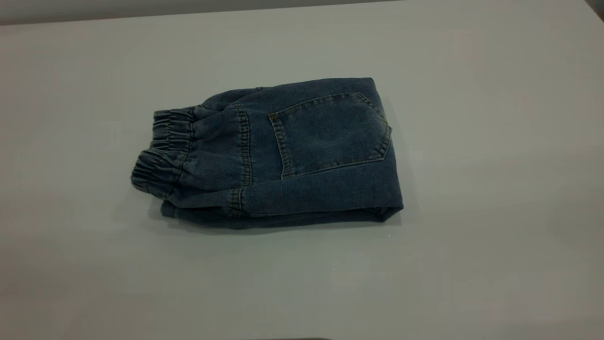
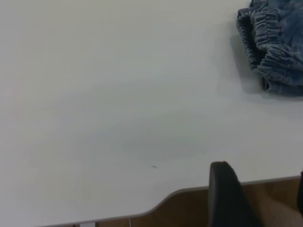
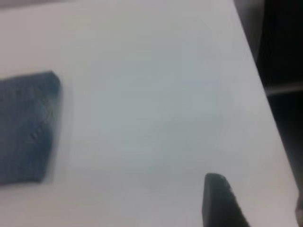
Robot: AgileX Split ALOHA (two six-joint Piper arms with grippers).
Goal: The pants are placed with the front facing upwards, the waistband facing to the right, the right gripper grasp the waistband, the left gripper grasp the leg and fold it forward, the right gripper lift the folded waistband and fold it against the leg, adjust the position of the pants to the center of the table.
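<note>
White table [image 1: 472,264], folded pants [image 1: 302,156] lengthwise across, waistband [image 1: 163,151] leftward; hand spreads untellable.

Folded blue denim pants [image 1: 283,156] lie flat mid-bench on the plain white bench [image 1: 472,236], back pocket up, gathered elastic waistband [image 1: 163,153] at the exterior view's left.

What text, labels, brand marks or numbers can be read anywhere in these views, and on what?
None. The pants show only tan stitching, a plain back pocket and the gathered waistband, with no tag or logo in view.
The table is bare of any print or sticker.
The dark gripper parts at the edge of each wrist view, left and right, carry no visible marking.
</note>
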